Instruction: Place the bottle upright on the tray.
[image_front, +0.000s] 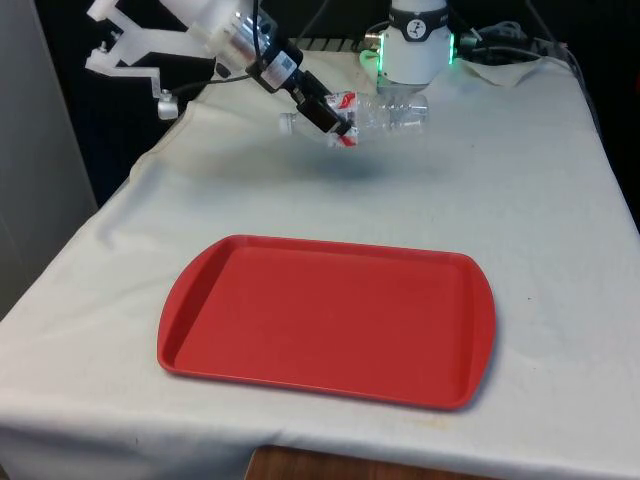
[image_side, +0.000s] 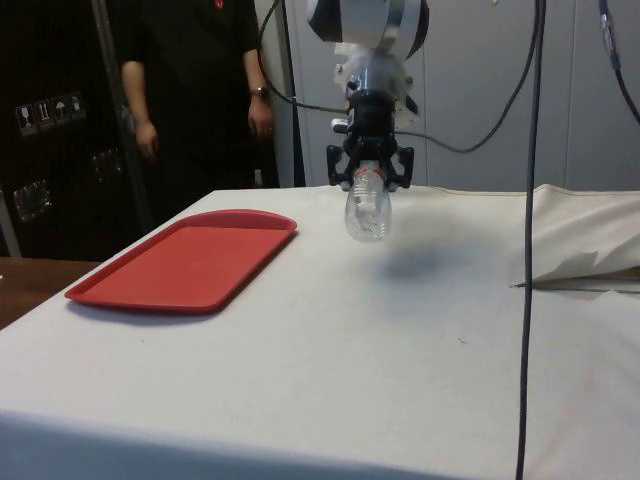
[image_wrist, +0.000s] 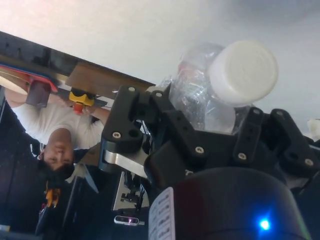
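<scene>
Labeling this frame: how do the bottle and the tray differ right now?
The bottle is clear plastic with a white cap; the tray is solid red.
The bottle is held off the cloth, lying sideways in the gripper; the tray lies flat on the table.
The bottle is slim and much smaller; the tray is broad, shallow and bare.
Both are over the same white cloth, well apart.

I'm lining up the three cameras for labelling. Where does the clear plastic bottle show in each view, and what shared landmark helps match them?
Front view: the bottle lies sideways in the air, beyond the red tray, held by the gripper.
Side view: the bottle hangs from the gripper, above the cloth and clear of the tray.
Wrist view: the bottle, white cap near, sits between the black fingers.
Shared landmark: the gripper.
</scene>
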